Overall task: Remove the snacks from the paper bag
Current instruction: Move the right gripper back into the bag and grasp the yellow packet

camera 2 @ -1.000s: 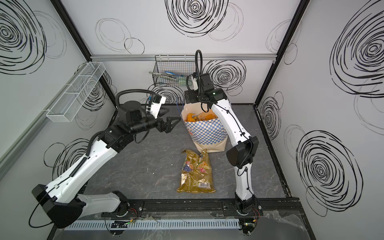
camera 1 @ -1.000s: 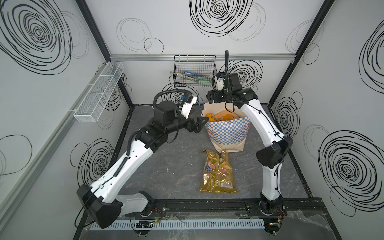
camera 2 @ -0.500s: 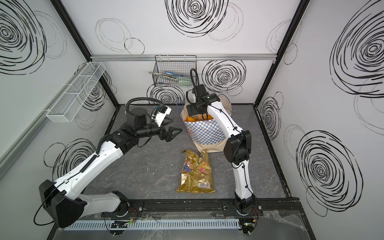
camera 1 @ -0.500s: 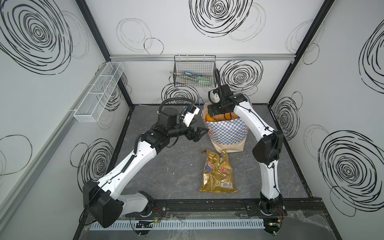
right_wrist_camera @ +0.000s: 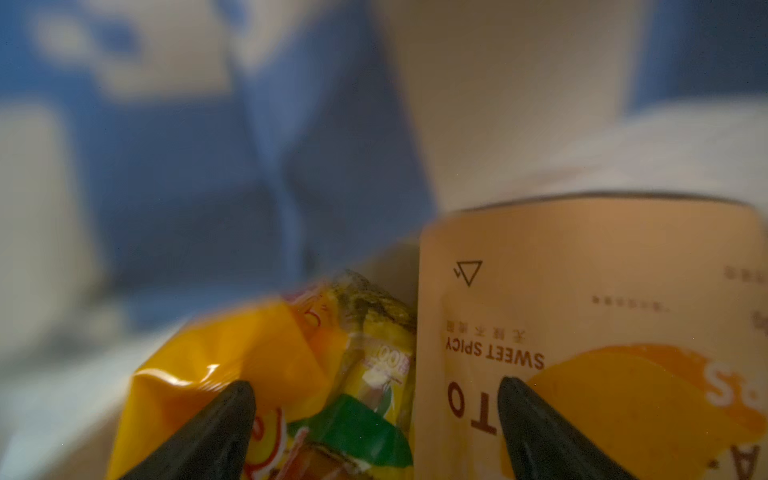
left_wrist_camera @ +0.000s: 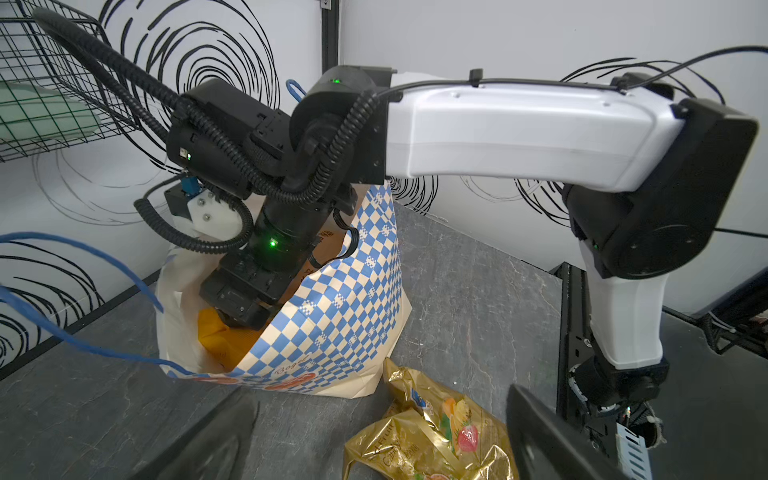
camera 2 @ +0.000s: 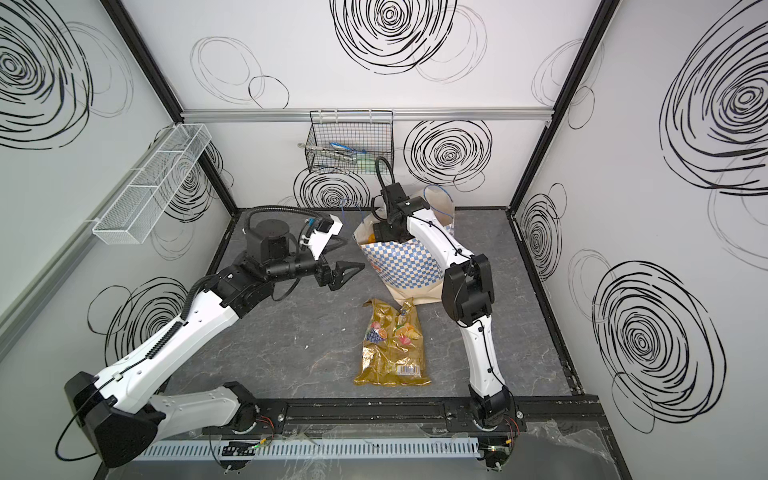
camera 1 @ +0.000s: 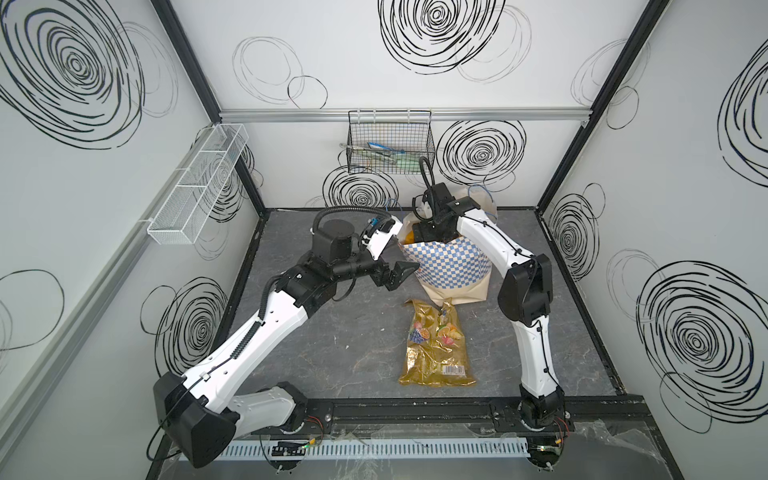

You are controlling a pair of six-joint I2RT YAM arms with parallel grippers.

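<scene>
Cream paper bag (camera 1: 451,270) with a blue check band stands upright at the far middle of the grey floor, mouth open, blue cord handles (left_wrist_camera: 83,291) flopped outward. Just changed: the right gripper (right_wrist_camera: 374,384) has come down from above the rim and now sits inside the bag, wrist sunk below the paper edge in both top views. Its wrist view shows the jaws spread wide and gripping nothing, with an orange-yellow foil packet (right_wrist_camera: 232,353) just beyond one finger and a tan "SWEET SPICY" potato bag (right_wrist_camera: 582,311) just beyond the other, the two packets standing side by side. Reading: this is the reach for the next snack, with contact close but no pinch yet; which packet is the target I cannot tell. Compared with a second ago, the right elbow has folded down and toward the bag. The left gripper (camera 1: 402,272) is still beside the bag's left side, near the paper but apart from it, with jaws open and empty in its wrist view. Unchanged: the gold fruit-candy packet (camera 1: 436,353) lies flat on the floor just near of the bag, already out. The black wire basket (camera 1: 390,145) hangs on the far wall, untouched. At least two packets remain inside.
</scene>
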